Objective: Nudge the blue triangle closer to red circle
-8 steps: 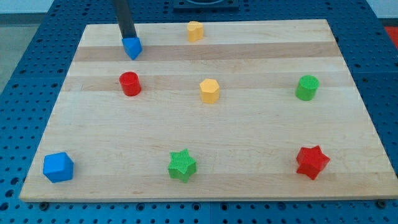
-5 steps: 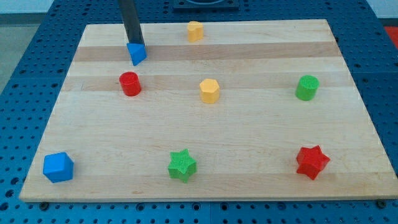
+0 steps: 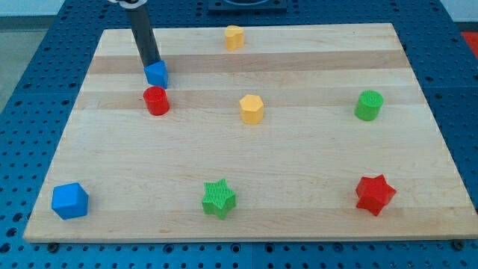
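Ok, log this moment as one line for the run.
my tip: touching blue triangle, its top-left side | blue triangle: just above red circle, small gap | task: unfinished

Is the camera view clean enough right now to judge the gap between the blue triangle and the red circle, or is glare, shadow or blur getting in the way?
Camera view: light is even and soft, with no glare on the board; focus is sharp. My tip sits at the upper-left edge of the blue triangle, casting no strong shadow. The triangle and the red circle look nearly touching; whether they are is unclear.
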